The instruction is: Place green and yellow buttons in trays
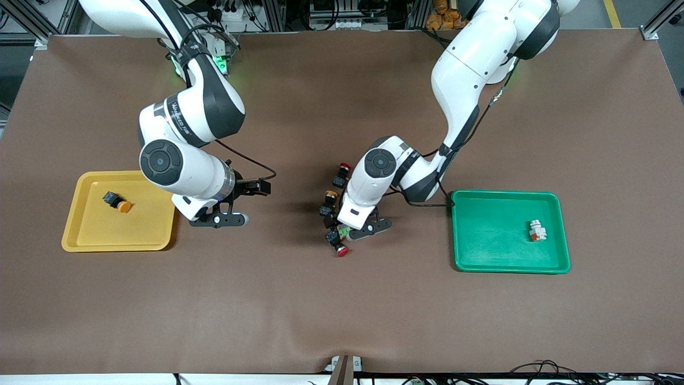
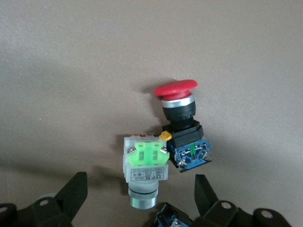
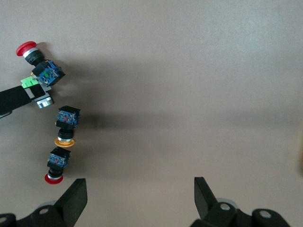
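Observation:
A whitish-silver button with a green block [image 2: 144, 165] lies on the table in the middle cluster [image 1: 342, 231]. My left gripper [image 2: 139, 196] is open and low over it [image 1: 348, 233], one finger on each side, apart from it. A yellow-capped button [image 1: 329, 201] lies in the same cluster, also in the right wrist view [image 3: 65, 126]. Another yellow-capped button [image 1: 118, 202] lies in the yellow tray [image 1: 85, 235]. A whitish button with an orange-red block [image 1: 537, 231] lies in the green tray [image 1: 481, 256]. My right gripper [image 1: 219, 220] is open and empty [image 3: 139, 194] over bare table beside the yellow tray.
Two red-capped black switches are in the cluster: one [image 2: 182, 123] touches the green-block button [image 1: 340, 247], the other [image 1: 342, 172] lies farther from the front camera. A blue-bodied switch [image 2: 168, 220] sits near one left finger.

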Tool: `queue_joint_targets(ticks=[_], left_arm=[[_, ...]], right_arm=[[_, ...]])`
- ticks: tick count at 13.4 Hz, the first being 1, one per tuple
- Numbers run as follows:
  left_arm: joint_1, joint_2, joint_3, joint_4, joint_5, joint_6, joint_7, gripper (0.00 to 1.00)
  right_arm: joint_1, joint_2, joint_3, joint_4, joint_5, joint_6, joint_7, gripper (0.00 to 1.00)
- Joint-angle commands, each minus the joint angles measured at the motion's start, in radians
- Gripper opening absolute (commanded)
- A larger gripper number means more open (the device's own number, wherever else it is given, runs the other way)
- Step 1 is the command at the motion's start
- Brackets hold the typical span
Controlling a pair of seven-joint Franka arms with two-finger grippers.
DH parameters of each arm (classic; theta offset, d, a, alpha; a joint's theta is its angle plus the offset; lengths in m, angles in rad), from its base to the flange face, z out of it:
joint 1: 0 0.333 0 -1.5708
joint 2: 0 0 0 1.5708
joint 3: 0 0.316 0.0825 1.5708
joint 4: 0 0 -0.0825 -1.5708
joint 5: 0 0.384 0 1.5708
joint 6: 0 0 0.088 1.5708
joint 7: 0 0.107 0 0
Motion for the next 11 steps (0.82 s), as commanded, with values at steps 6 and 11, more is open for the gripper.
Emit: queue_joint_targets(ticks=[6, 11], left_arm=[[-0.035, 0.052, 0.008, 0.06, 0.011, 0.007, 0.024, 0.82], [-0.032, 0.057, 0.008, 0.057, 0.012, 0.007, 0.038, 0.67]], right_arm=[[0.017, 0.013, -0.01, 0.023, 0.012, -0.004, 0.028, 1.0], [0.02, 0.015, -0.01, 0.023, 0.013, 0.005, 0.036, 1.0]])
